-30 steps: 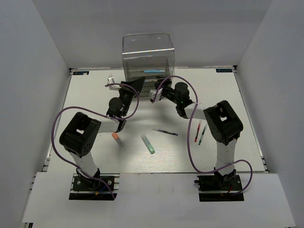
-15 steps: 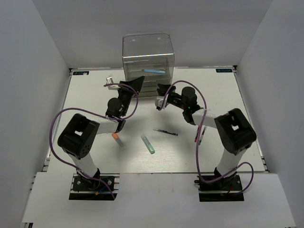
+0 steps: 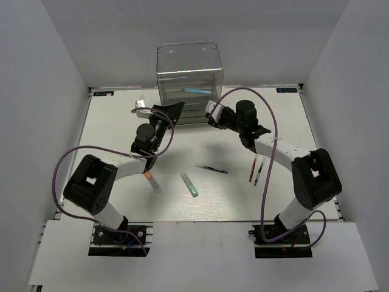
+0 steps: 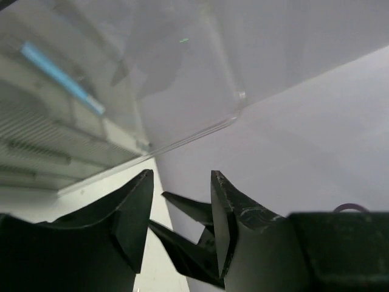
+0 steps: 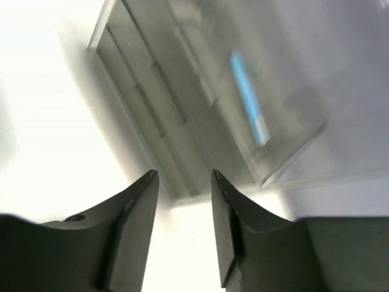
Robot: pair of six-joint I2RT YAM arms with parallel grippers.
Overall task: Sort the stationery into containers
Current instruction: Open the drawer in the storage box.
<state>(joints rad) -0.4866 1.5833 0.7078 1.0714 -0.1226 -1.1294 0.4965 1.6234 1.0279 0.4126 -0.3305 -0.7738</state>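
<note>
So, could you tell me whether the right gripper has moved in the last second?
Yes. The right gripper has shifted right along the front of the clear drawer unit, from near its middle towards its right corner.

White table (image 3: 115,125) between pale walls (image 3: 42,73)

top view looks down from above and behind; both wrist views closely face the same drawer unit (image 3: 189,76).

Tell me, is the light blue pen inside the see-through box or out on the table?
Inside: the light blue pen shows through the wall of the clear drawer unit.
</note>
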